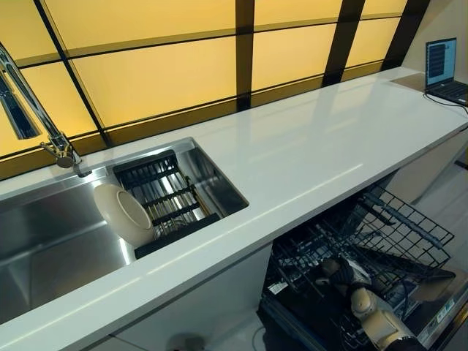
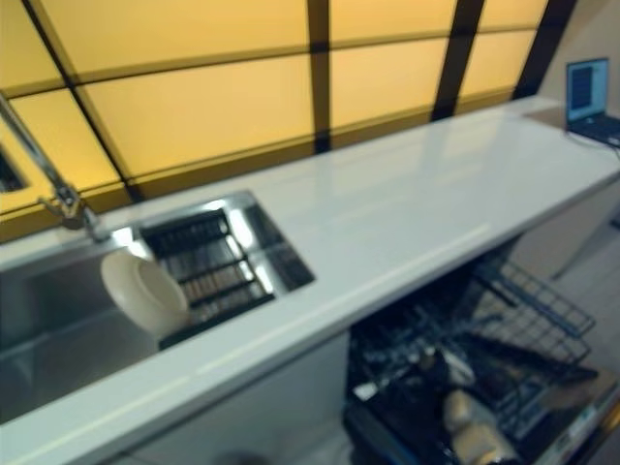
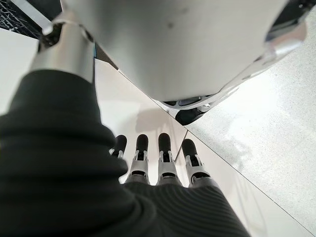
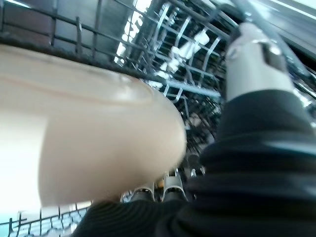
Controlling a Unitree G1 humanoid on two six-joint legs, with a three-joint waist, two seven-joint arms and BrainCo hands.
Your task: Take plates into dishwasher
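Your right hand (image 1: 344,276) is down inside the pulled-out dishwasher rack (image 1: 409,234) below the white countertop (image 1: 307,153), and its wrist view is filled by a cream plate (image 4: 89,143) — close to the hand but not held, with the rack's wire tines just beyond it. The fingers show only as tips under the plate's edge, but they are spread open, not closed on it. From the wrist view, the plate's broad face lies across the hand with the tines just past it, so the coming move likely turns on tipping that face upright to slip between the wires.

A second cream plate (image 1: 123,213) stands on edge in the steel sink (image 1: 44,241), leaning against the dark drying rack (image 1: 164,191), well to the left near the faucet (image 1: 51,135).

Your left hand (image 3: 158,158) hangs low beside the cabinet with fingers straight and empty — the sink plate lies on its side, up and across the counter's edge. A laptop (image 1: 447,69) sits at the counter's far right end.
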